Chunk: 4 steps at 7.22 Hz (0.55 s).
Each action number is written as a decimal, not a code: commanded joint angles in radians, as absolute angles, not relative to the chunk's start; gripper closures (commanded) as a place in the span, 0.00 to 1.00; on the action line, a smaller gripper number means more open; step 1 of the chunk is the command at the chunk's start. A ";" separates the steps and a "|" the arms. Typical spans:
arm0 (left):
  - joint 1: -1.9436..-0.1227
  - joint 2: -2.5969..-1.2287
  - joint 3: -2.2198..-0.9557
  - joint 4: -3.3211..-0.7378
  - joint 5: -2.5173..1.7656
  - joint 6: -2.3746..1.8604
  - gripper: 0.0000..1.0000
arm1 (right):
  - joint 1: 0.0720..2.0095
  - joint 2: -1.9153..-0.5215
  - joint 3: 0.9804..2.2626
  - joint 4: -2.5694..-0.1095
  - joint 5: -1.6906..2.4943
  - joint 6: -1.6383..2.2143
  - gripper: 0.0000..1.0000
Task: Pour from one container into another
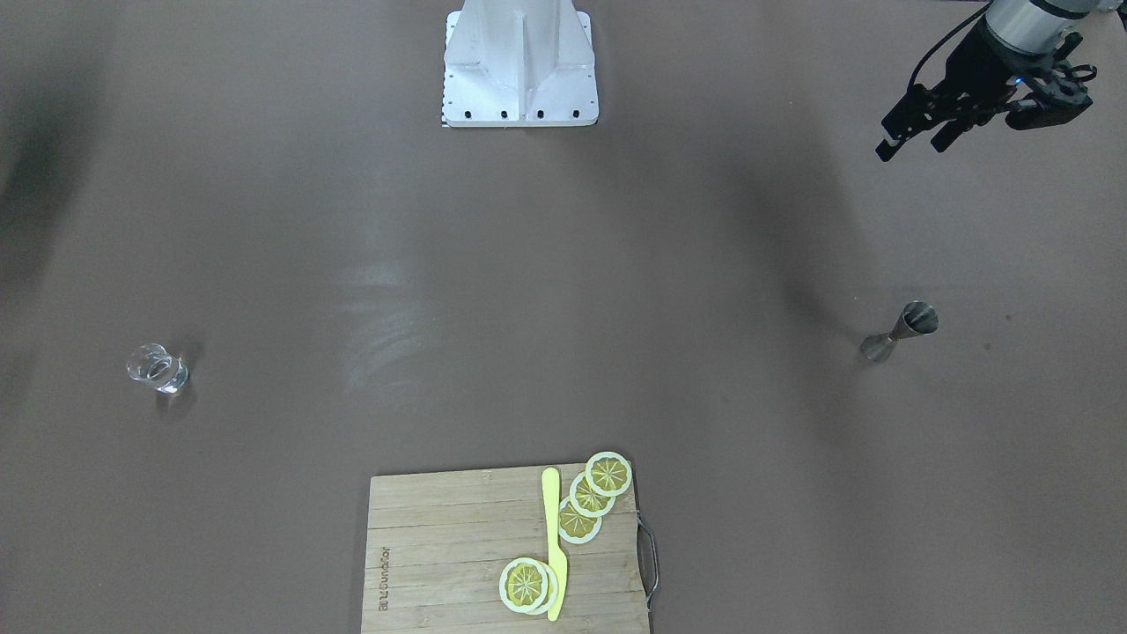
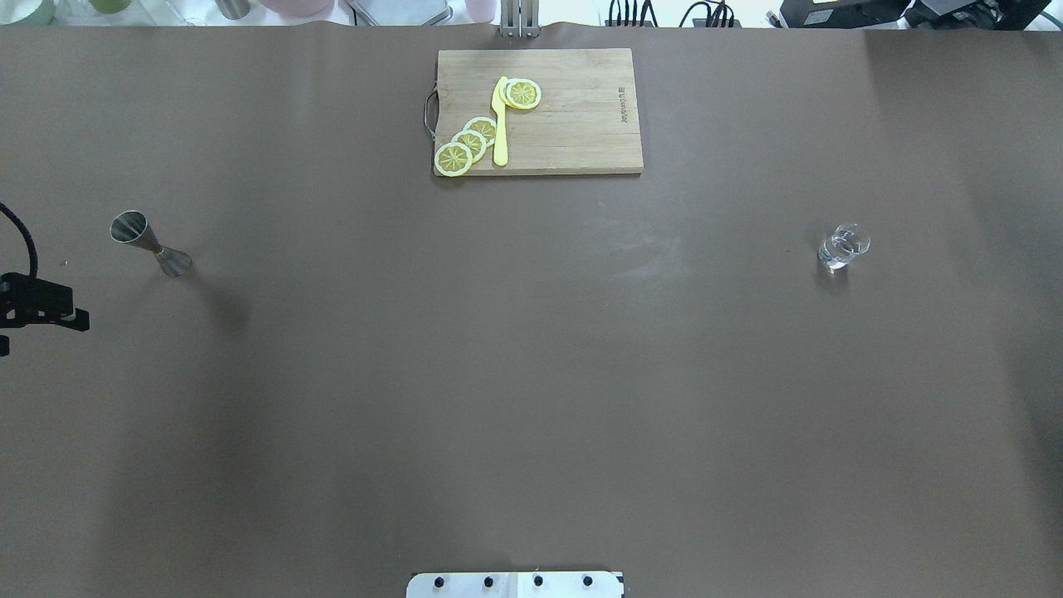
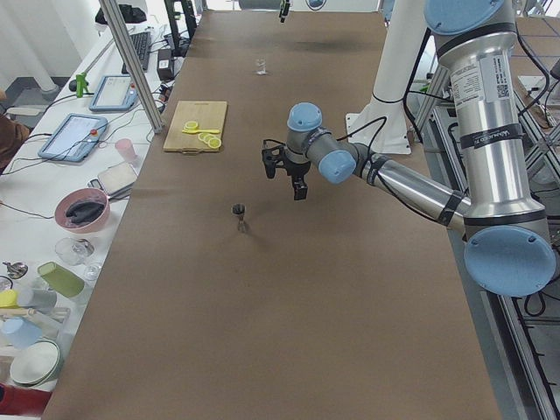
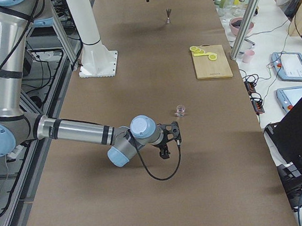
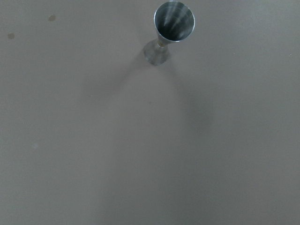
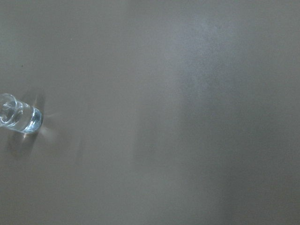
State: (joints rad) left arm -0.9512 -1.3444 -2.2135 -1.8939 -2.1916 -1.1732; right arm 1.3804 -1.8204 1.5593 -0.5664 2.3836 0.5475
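The left hand (image 1: 913,146) is hovering released near the upright jigger (image 1: 900,332); the right hand (image 4: 168,146), also open, is hanging near the glass (image 4: 180,110).

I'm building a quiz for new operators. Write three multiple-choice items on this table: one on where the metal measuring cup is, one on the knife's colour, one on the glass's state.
1. Where on the table does the measuring cup stand?
A. the middle
B. the robot's left side
C. the robot's right side

2. What colour is the knife on the cutting board?
A. yellow
B. red
C. black

3. How is the glass?
A. lying on its side
B. broken
C. upright and whole

Answers: B, it stands at the overhead view's left edge. A, blade and handle are both yellow. C, its mouth faces up and its base is on the table.
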 commanded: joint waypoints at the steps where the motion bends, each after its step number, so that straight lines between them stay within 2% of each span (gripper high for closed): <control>1: -0.896 -1.350 -2.153 -2.018 -2.067 -1.172 0.02 | 1.344 -1.822 1.542 -0.448 2.361 0.569 0.00; 3: -0.836 -1.304 -2.146 -2.139 -1.968 -1.178 0.02 | 1.292 -1.819 1.540 -0.401 2.323 0.572 0.00; 4: -0.838 -1.308 -2.104 -2.213 -1.968 -1.175 0.02 | 1.258 -1.819 1.540 -0.356 2.297 0.574 0.00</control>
